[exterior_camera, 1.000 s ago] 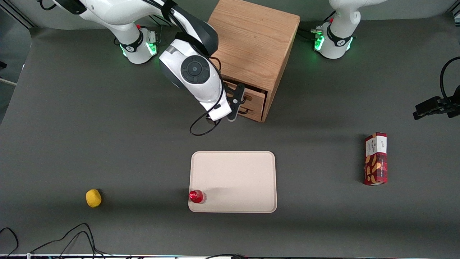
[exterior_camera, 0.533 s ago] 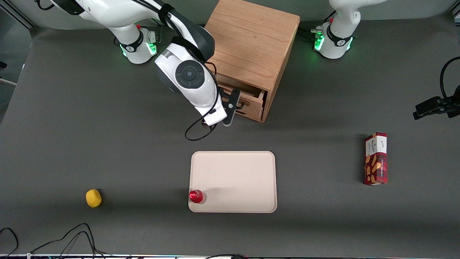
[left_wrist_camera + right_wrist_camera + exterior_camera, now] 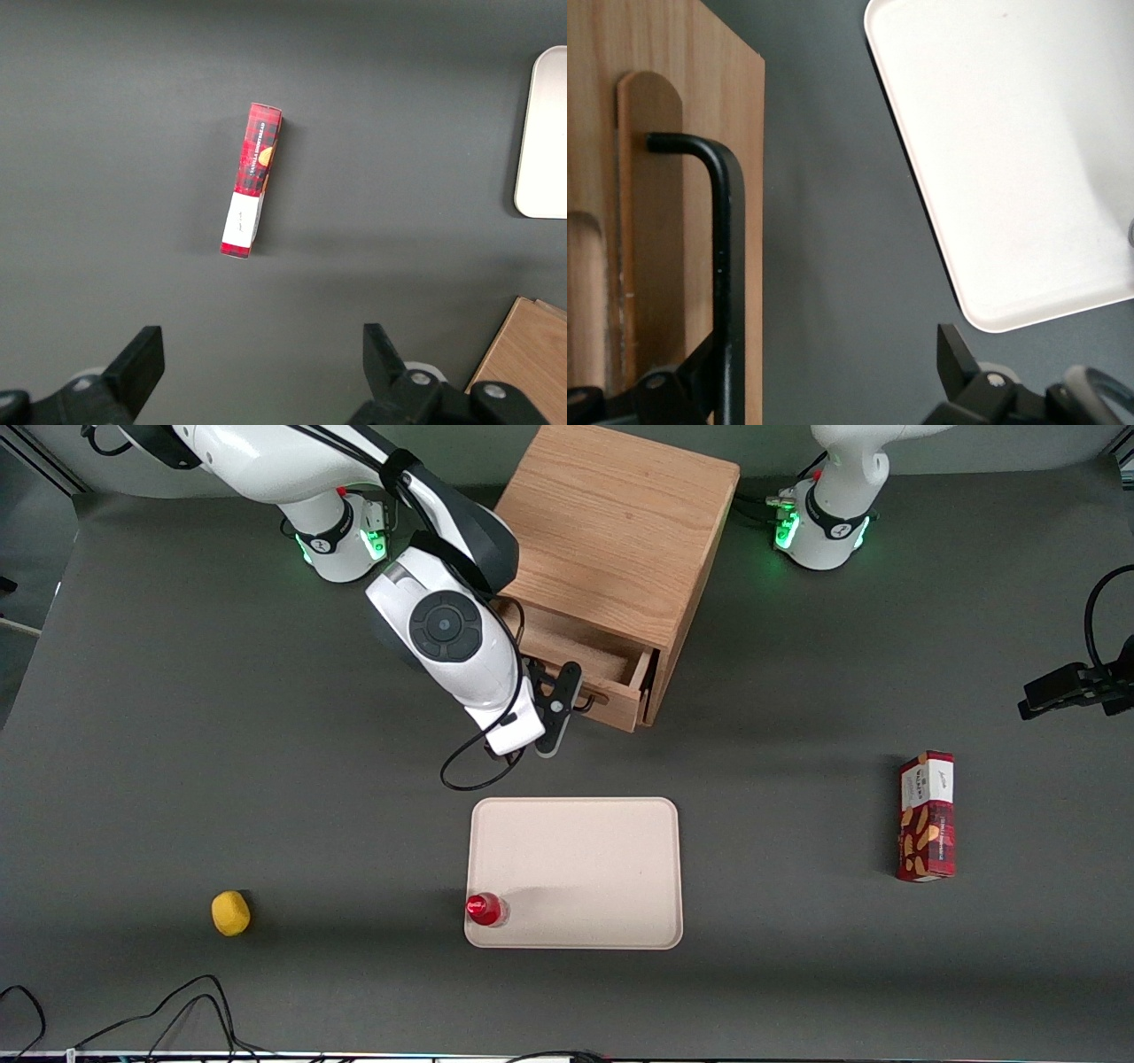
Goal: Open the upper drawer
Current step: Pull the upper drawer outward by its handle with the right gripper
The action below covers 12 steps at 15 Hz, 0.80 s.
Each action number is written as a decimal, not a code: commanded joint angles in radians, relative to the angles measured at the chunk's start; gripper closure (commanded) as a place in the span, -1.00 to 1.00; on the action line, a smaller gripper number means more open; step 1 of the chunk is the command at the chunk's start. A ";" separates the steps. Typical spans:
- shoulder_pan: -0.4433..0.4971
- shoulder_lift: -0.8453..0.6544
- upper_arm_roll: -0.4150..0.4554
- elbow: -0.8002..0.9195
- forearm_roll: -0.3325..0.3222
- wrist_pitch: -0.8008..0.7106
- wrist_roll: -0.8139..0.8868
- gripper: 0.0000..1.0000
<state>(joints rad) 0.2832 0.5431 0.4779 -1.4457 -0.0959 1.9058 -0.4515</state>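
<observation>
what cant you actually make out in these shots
- Gripper at the upper drawer handle: its grip is hidden by the wrist in the front view and cut off by the edge in the right wrist view.
- Lower drawer: covered by the open upper one.
- Snack box print: too small.

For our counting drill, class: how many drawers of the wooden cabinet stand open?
1: the upper drawer, pulled out toward the front camera, with the open gripper at its handle. Any lower drawer is hidden beneath it.
</observation>
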 commanded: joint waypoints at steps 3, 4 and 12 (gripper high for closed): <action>-0.009 0.041 -0.018 0.060 -0.024 -0.001 -0.067 -1.00; -0.009 0.041 -0.024 0.064 -0.024 -0.001 -0.068 -1.00; -0.007 0.055 -0.080 0.096 -0.019 0.038 -0.090 -1.00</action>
<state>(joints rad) 0.2734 0.5729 0.4115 -1.3913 -0.0964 1.9296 -0.5138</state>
